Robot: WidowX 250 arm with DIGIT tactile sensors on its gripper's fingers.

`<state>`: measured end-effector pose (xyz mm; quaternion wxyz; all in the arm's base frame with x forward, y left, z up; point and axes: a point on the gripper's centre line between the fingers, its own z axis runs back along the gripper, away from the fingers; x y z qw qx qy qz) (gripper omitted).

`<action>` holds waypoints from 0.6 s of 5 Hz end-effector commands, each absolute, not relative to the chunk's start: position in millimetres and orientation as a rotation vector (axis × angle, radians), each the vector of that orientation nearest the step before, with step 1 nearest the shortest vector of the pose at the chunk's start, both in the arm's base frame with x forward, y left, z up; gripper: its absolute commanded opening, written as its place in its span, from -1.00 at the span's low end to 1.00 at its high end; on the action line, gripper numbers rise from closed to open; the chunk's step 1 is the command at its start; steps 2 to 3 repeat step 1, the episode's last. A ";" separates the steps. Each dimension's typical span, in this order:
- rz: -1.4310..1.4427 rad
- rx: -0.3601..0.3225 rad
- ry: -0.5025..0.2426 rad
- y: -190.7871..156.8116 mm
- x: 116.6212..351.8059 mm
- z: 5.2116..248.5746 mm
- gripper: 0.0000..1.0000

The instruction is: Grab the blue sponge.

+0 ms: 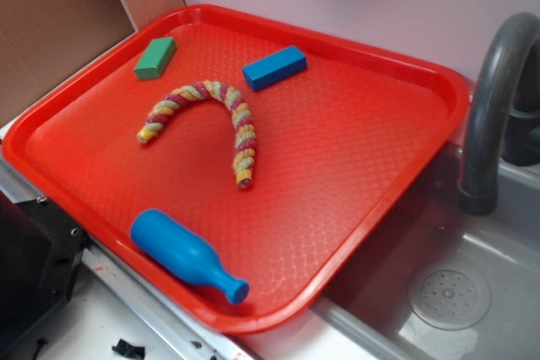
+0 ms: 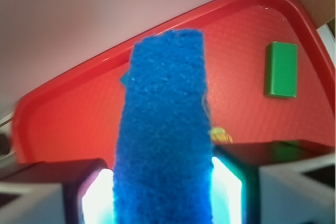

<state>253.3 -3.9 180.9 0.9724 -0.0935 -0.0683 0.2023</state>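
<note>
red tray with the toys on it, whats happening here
The robot's tool is shut on the blue sponge and holds it up above the red tray. On the tray lie a green block, a blue block, a twisted rope and a blue bottle-shaped toy.

Exterior view: high, off the red tray point(image 1: 439, 82) near corner, facing down across the whole tray toward the wall. Wrist view: mounted on the gripper point(image 2: 163, 192), close above, facing the tray's far rim. Shared: green block point(image 1: 155, 57) point(image 2: 281, 70) by the far corner
</note>
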 end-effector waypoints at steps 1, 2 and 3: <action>0.444 -0.155 -0.237 15.7 228.1 200.4 -1.00; 0.444 -0.155 -0.237 15.7 228.1 200.4 -1.00; 0.444 -0.155 -0.237 15.7 228.1 200.4 -1.00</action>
